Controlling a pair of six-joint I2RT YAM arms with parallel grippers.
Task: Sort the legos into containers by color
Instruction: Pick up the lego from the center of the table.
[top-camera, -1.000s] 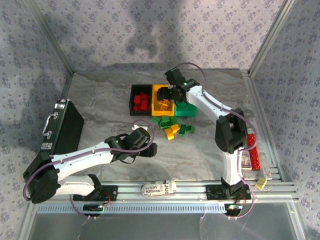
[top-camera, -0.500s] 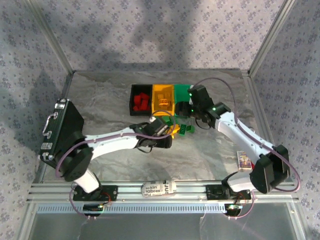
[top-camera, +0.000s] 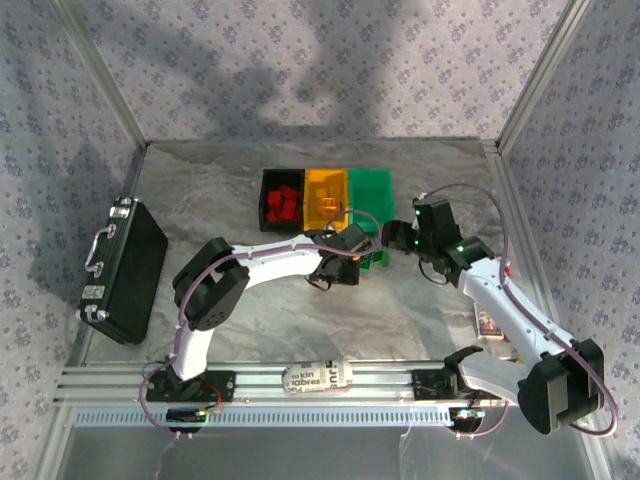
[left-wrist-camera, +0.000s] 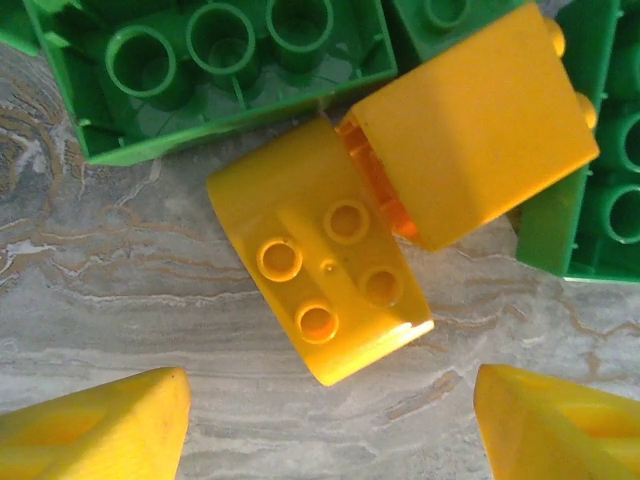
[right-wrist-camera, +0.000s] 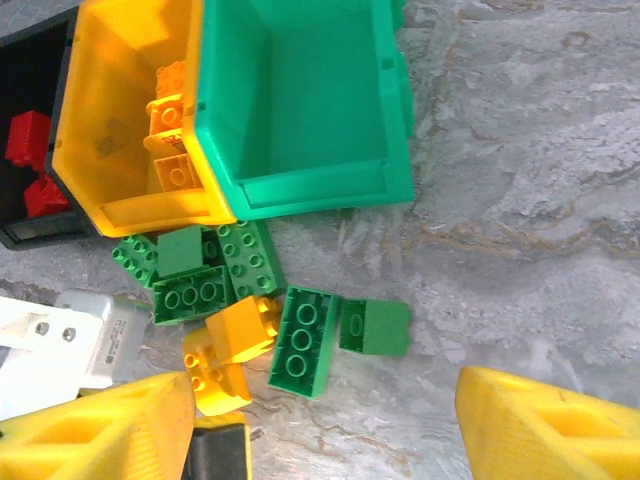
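Yellow brick (left-wrist-camera: 320, 270) lies just ahead of the left gripper's (left-wrist-camera: 330, 425) spread jaws, likely needing a pinch next; right gripper (right-wrist-camera: 320, 420) hangs empty, unclenched.

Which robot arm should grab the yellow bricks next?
Left. The left gripper, open, hovers just above the yellow bricks. The right gripper hangs farther off, nearer the green bricks.

A black plastic bin (top-camera: 265, 200) holding red studded bricks (top-camera: 284, 203), an orange-yellow bin (top-camera: 322, 185) and a green bin (top-camera: 370, 190) stand joined near the far edge of the bench (top-camera: 450, 180); a black metal-handled case (top-camera: 128, 275) lies along its left edge.
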